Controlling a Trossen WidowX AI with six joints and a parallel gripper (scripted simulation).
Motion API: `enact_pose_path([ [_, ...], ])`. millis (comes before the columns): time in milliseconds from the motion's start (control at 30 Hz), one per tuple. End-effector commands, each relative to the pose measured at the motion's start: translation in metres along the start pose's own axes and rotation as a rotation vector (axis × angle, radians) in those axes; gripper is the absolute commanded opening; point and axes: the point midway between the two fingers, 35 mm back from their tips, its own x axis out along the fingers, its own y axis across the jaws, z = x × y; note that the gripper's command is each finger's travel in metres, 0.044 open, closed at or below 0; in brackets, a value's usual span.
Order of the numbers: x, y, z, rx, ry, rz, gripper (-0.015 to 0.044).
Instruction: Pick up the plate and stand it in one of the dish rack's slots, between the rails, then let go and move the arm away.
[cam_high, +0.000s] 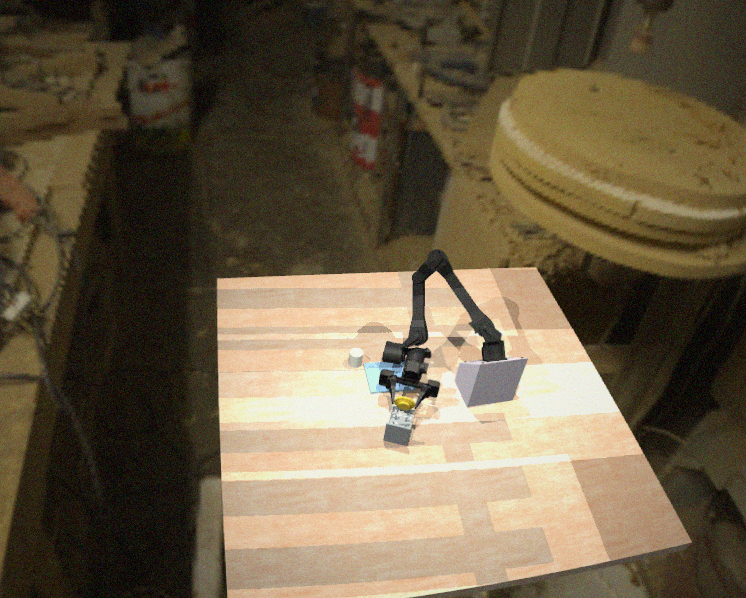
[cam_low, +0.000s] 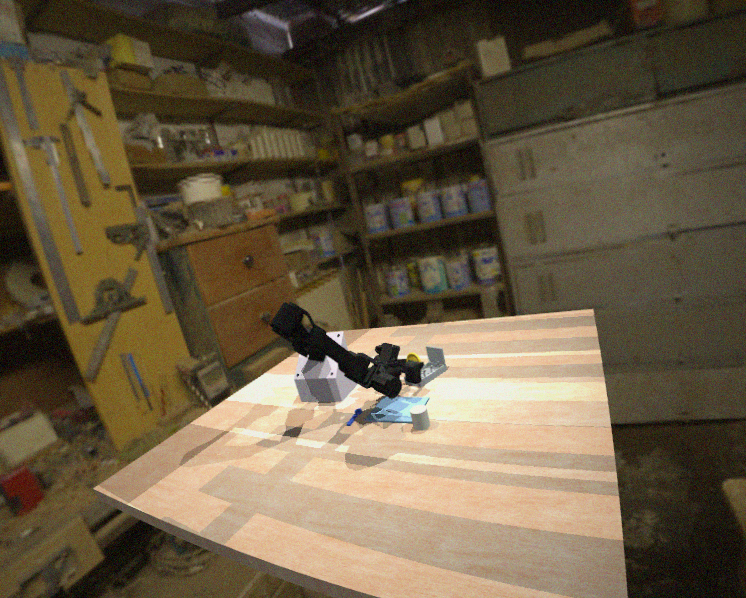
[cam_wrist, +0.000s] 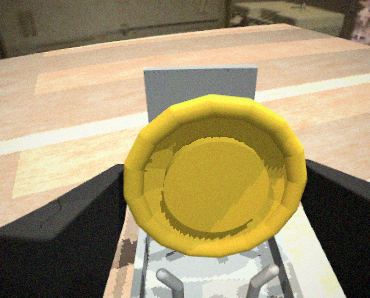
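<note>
My gripper (cam_high: 407, 404) (cam_wrist: 212, 172) is shut on the yellow plate (cam_high: 404, 403) (cam_low: 413, 358) (cam_wrist: 216, 185), one finger at each side of its rim. In the wrist view the plate's round face is toward the camera. The grey dish rack (cam_high: 397, 434) (cam_low: 435, 356) (cam_wrist: 200, 82) stands on the table, with a tall panel at its far end. The plate is above the near part of the rack. Two short rail pegs (cam_wrist: 263, 280) show below the plate in the wrist view. The plate hides the middle of the rack, so I cannot tell which slot is under it.
A light-blue sheet (cam_high: 375, 379) (cam_low: 398, 409) lies under the arm. A white cylinder (cam_high: 355, 357) (cam_low: 420, 417) stands beside it. A small blue object (cam_low: 353, 417) lies near the sheet. A large lilac-grey block (cam_high: 495, 383) (cam_low: 323, 383) stands by the arm's base.
</note>
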Motion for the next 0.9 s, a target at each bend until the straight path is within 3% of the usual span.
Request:
enact_pose_path([
  [0,0.004,-0.001,0.001,0.001,0.000,-0.001,0.0000],
  [300,0.012,0.000,-0.020,-0.001,0.001,-0.002,0.0000],
  [800,0.011,0.002,-0.017,0.010,0.007,0.004,0.0000],
  [867,0.011,0.002,-0.017,0.007,0.007,0.003,0.0053],
])
